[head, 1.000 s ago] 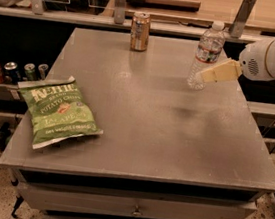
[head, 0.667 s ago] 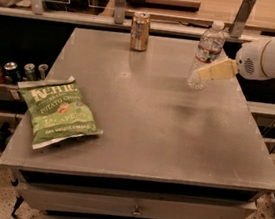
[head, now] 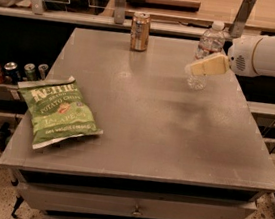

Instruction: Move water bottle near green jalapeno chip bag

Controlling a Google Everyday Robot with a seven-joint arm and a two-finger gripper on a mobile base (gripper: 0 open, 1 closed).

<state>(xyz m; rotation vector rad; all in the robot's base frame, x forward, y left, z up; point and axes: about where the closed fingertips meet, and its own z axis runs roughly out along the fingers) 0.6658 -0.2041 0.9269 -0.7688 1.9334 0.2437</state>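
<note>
The water bottle [head: 210,43], clear with a white cap, stands at the table's far right. My gripper [head: 204,65] reaches in from the right at the bottle's mid height. Its cream front finger [head: 209,66] crosses in front of the bottle and the other finger is hidden behind it. The jaws stand apart around the bottle, which rests on the table. The green jalapeno chip bag [head: 57,111] lies flat near the front left corner, far from the bottle.
A gold-brown drink can [head: 140,31] stands at the far middle of the grey table [head: 164,135]. Several cans [head: 12,71] sit on a low shelf to the left. A rail with posts runs behind the table. My white arm [head: 271,54] spans the right edge.
My gripper and arm have slid a little to the left, further around the bottle. The bottle, can and chip bag have not moved.
</note>
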